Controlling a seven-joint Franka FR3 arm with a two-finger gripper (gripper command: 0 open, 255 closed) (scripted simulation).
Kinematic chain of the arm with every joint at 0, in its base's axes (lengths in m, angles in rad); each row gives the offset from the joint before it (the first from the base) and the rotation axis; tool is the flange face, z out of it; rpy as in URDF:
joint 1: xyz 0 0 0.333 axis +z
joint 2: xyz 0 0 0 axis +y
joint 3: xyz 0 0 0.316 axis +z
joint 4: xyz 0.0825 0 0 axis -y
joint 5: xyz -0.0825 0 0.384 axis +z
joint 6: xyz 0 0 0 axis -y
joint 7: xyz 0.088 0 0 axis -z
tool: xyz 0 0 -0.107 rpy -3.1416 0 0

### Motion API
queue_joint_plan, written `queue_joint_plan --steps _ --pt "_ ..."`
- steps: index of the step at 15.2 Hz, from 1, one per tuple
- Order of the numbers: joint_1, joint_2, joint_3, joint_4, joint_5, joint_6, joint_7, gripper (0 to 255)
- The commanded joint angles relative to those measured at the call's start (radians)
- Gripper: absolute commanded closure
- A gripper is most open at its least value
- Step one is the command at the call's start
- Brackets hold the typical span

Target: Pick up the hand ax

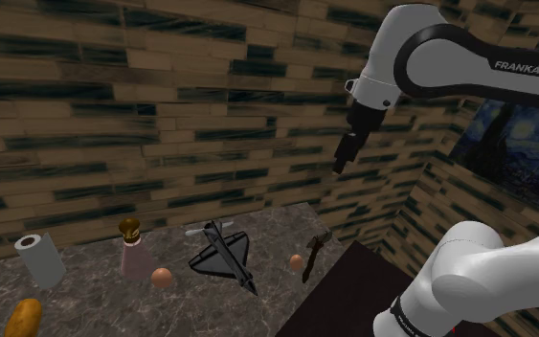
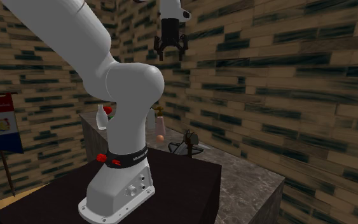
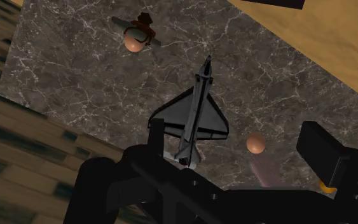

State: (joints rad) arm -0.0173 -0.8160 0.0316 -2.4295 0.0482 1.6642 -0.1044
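Zero grip right now: my all-black claw point(image 1: 340, 165) hangs spread open, arm raised high above the brown-handled, dark-headed hand ax point(image 1: 313, 255).

The white arm point(image 1: 396, 57) rises from its thick lower joint point(image 1: 478, 273) at the shoulder view's 5 o'clock, arches through the 1 o'clock corner and turns its wrist point(image 1: 372, 91) downward. The black gripper point(image 1: 340, 165) therefore hangs high in the air, right of centre, pointing toward 6 o'clock. In the second exterior view the base point(image 2: 123, 188) sits at 7 o'clock and the big white link leans up toward 11 o'clock, with the hand hanging at 12 o'clock, its two fingers point(image 3: 157, 127) spread apart and touching nothing.
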Motion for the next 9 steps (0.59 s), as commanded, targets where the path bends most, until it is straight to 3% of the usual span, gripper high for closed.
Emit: queue_joint_plan --steps 1,9 --pt "0.0 0.0 0.0 0.0 0.0 0.0 0.0 0" --pt "-0.002 0.157 -0.058 -0.134 -0.049 0.171 -0.13 0"
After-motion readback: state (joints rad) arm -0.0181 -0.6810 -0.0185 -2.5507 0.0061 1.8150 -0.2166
